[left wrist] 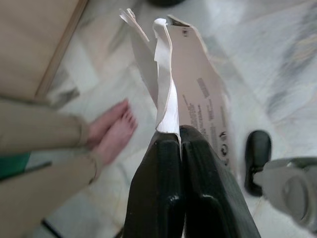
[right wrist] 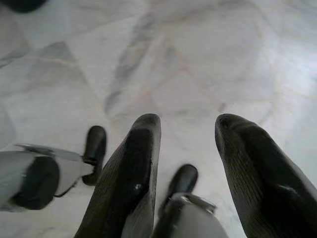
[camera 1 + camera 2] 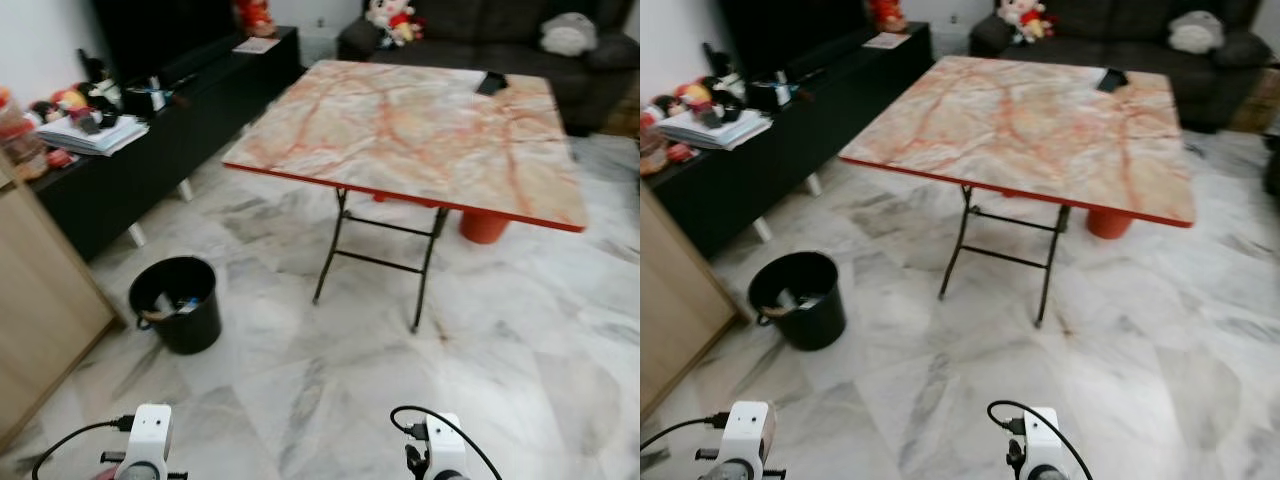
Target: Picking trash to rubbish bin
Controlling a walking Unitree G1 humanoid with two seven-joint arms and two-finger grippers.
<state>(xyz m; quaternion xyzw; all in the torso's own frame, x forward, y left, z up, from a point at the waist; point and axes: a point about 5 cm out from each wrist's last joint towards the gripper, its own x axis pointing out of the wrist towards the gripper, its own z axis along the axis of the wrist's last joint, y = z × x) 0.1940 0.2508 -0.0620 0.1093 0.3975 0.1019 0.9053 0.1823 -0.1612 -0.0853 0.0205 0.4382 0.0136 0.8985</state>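
So you've got the torn paper trash (image 1: 190,94) pinched in your left end effector (image 1: 180,136), right end effector (image 2: 185,134) spread and empty, bin (image 3: 177,303) waiting at ten o'clock, drop left.

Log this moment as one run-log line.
left gripper: shut on torn cardboard scrap | right gripper: open, over marble floor | round black plastic bin: ahead-left
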